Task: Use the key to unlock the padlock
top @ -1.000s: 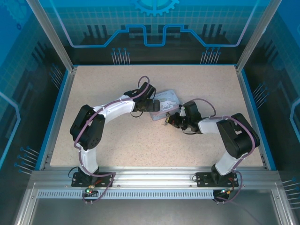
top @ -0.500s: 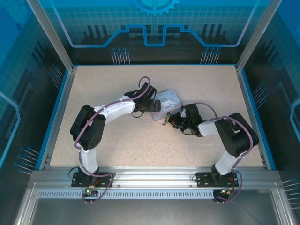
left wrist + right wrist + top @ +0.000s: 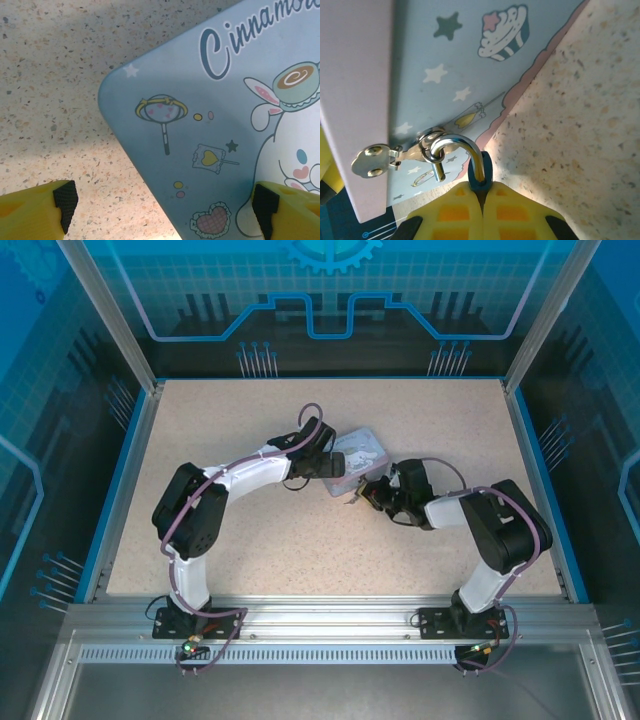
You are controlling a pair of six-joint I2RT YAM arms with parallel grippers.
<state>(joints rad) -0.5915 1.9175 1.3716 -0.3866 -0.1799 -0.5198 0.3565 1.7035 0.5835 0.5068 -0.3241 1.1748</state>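
Note:
The padlock (image 3: 481,172) is a small dark-blue body with a silver shackle (image 3: 457,145). My right gripper (image 3: 481,192) is shut on the body. The shackle's free end hangs out of the body, hooked through the ring of the hasp (image 3: 395,155) on the pale-blue tin (image 3: 455,65). In the top view the right gripper (image 3: 372,492) sits at the tin's near edge. My left gripper (image 3: 165,215) is open, its yellow fingers (image 3: 35,210) straddling a corner of the tin's lid (image 3: 225,125). I cannot make out the key.
The tin (image 3: 358,455) lies mid-table between both arms, tilted. Speckled tabletop (image 3: 250,420) stretches all around it, bordered by a blue rim (image 3: 130,470) and the frame's posts.
The left gripper has shifted slightly right along the tin, and the tin has turned a little. The right gripper has edged up toward the tin, still holding the padlock.

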